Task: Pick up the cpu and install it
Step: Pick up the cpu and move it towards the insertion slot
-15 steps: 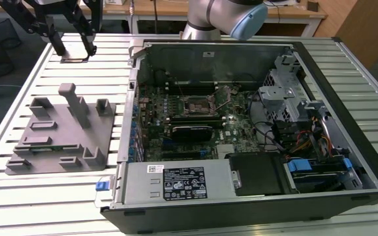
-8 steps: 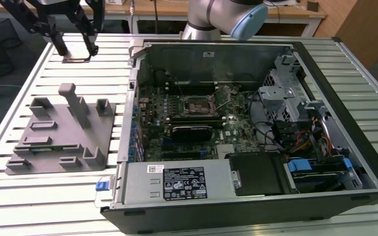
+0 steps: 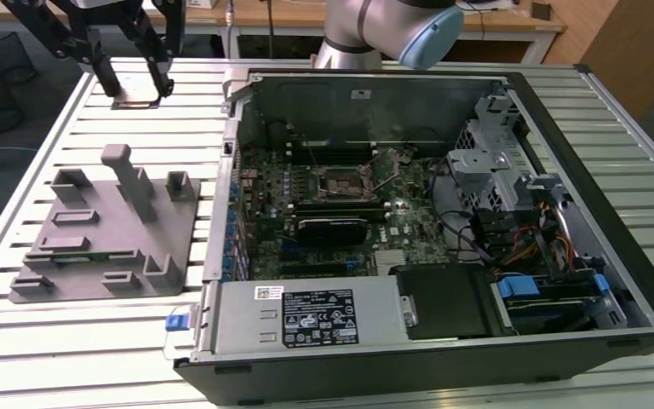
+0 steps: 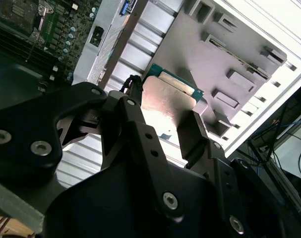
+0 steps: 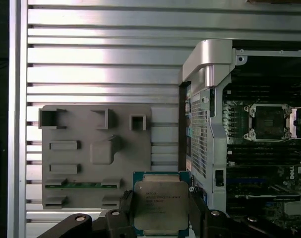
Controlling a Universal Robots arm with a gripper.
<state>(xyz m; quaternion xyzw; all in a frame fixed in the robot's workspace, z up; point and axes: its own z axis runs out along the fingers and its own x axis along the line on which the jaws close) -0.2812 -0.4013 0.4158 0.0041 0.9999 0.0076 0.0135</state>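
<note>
In both wrist views the cpu (image 5: pixel 160 207) (image 4: pixel 174 94), a flat square chip with a silver top and green edge, sits between my two black fingers. My gripper (image 5: pixel 161 214) (image 4: pixel 165 121) is shut on it by two opposite sides. In the exterior view my gripper (image 3: pixel 134 89) hangs over the slatted table at the far left, beyond the grey holder block, with the cpu (image 3: pixel 136 102) at its tips. The open motherboard socket (image 3: pixel 342 181) (image 5: pixel 269 123) lies inside the computer case, well apart from the gripper.
An open computer case (image 3: pixel 599 128) lies on its side at the exterior view's right, with drive cage, cables and a black heatsink block (image 3: pixel 329 228). A grey holder block (image 3: pixel 111 230) (image 5: pixel 90 148) with raised posts stands on the slatted table (image 3: pixel 31 170).
</note>
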